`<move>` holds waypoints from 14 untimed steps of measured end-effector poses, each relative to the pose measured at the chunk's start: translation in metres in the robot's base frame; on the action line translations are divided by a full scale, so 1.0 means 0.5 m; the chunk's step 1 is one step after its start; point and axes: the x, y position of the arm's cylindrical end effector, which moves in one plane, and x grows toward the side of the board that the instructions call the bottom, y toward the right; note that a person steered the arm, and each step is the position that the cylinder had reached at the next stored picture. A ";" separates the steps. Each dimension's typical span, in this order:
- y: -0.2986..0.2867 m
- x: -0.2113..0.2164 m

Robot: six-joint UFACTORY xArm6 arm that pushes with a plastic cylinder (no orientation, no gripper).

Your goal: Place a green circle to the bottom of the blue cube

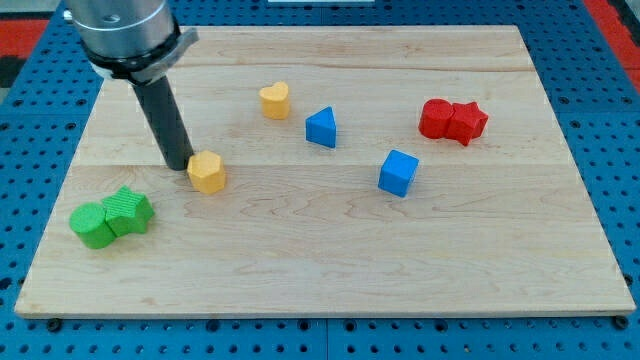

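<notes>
The arm came down from eleven o'clock — my tip [181, 165] touched the yellow block [207, 172], no fingers to close. The green circle [92, 225] lay at eight o'clock, well apart from the blue cube [398, 172].

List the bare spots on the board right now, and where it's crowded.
Bare: the strip along the view's bottom, from the green blocks across under the blue cube; also the view's right edge below the red blocks. Crowded: upper middle, around the yellow heart and blue triangle; and at left, where my tip sits against the yellow hexagon.
</notes>
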 end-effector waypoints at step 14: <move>0.034 0.219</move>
